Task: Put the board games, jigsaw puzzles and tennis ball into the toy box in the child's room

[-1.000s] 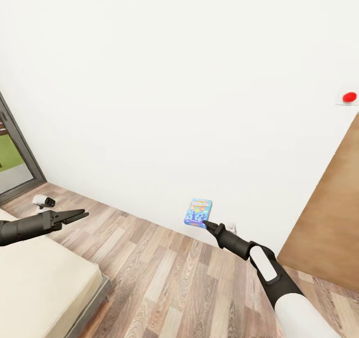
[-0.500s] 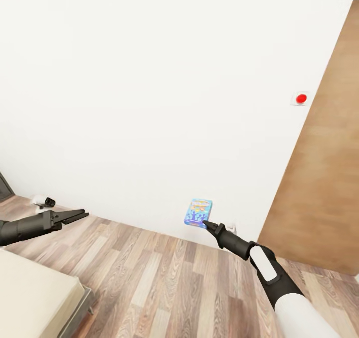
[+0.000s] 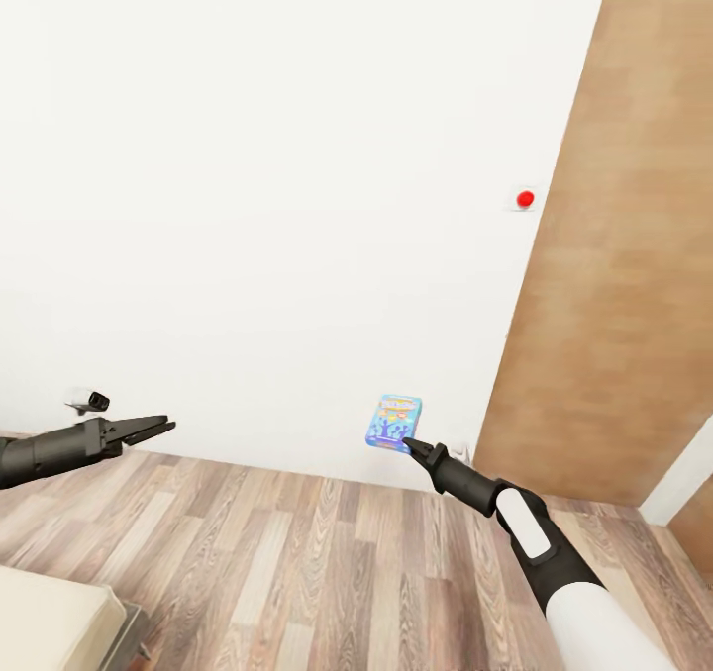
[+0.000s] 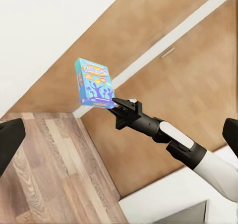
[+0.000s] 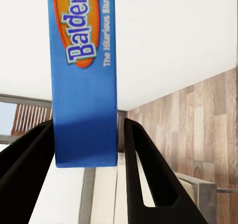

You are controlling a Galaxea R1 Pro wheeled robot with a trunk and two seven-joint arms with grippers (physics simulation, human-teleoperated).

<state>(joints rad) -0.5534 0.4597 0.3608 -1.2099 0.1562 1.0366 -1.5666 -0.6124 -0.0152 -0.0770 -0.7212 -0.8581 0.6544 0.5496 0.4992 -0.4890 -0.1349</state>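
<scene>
A small blue board game (image 3: 394,424) stands upright in the air, pinched at its lower edge by my right gripper (image 3: 408,444), which is shut on it. The left wrist view shows that same blue box (image 4: 94,83) at the tip of the right arm, in front of a wooden door. Seen close in the right wrist view, the box (image 5: 84,75) sits between both black fingers (image 5: 144,174). My left gripper (image 3: 163,424) hangs over the floor at the left, open and holding nothing. The toy box and the table are out of view. Only a corner of the bed (image 3: 50,622) shows at the lower left.
A white wall (image 3: 297,206) stands straight ahead, with a brown wooden door (image 3: 614,255) to its right. A small red button (image 3: 525,198) sits on the wall beside the door. Wood-plank floor (image 3: 297,552) stretches below both arms.
The camera has swung right: the door now covers more of the right side, the window has gone and the bed has slid off to the left. Both arms keep their pose, board game still held.
</scene>
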